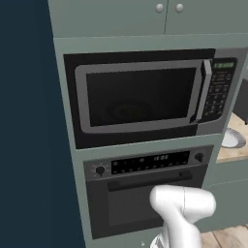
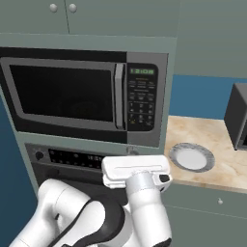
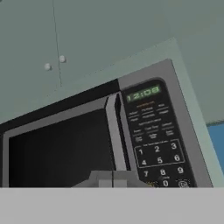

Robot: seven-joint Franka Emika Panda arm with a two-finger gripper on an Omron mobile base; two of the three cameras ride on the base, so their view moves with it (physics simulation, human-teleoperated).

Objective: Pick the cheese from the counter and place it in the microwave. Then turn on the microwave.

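— Microwave (image 2: 82,99)?
— Door shut, dark window, contents impossible to tell; keypad (image 3: 157,144) at right, black oven (image 1: 145,191) below.
— Cheese?
— Can't tell where. On the table (image 2: 226,164) right of the microwave, just a round plate (image 2: 191,157), bare, and a dark grey boxy appliance.
— Gripper (image 2: 137,171)?
— Raised near the keypad; opening not visible, can't tell.

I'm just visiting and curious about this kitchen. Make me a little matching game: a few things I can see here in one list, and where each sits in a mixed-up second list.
Things:
1. microwave
2. oven
3. plate
4. cabinet knobs

Places:
A. on the tan counter, right of the appliance column
B. at the very top, on the grey-green doors
C. directly below the microwave
D. built into the wall column, door shut, green display lit

Pairs: 1-D, 2-C, 3-A, 4-B
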